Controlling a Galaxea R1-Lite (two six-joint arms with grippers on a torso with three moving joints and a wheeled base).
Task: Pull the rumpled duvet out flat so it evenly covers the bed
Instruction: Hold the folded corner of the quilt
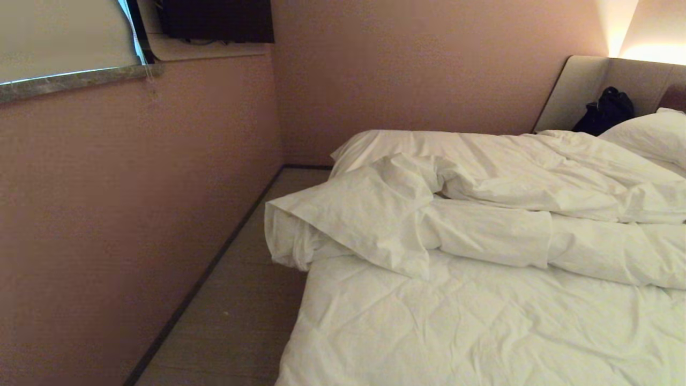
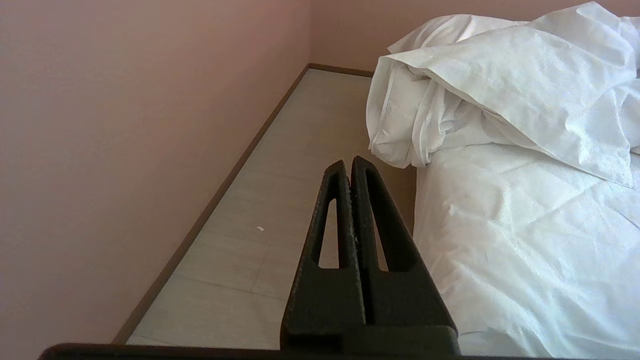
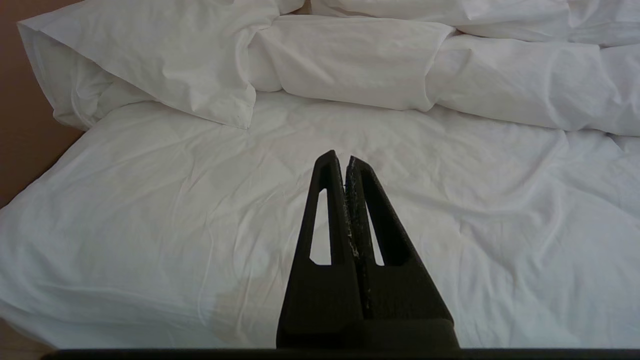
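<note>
Both grippers are pressed together and empty: the left gripper [image 2: 348,165] hangs over the floor strip [image 2: 280,210] just beside the bed [image 1: 429,332], and the right gripper [image 3: 340,159] hangs over the bare fitted sheet [image 3: 200,210], touching nothing. Neither seems to have begun reaching for cloth, so the pull looks unstarted. Across the middle of the mattress the duvet [image 1: 482,214] lies bunched in a thick roll, one folded corner [image 2: 400,125] spilling off the wall-side edge, with a pillow [image 1: 648,134] beyond it by the headboard [image 1: 579,91]
</note>
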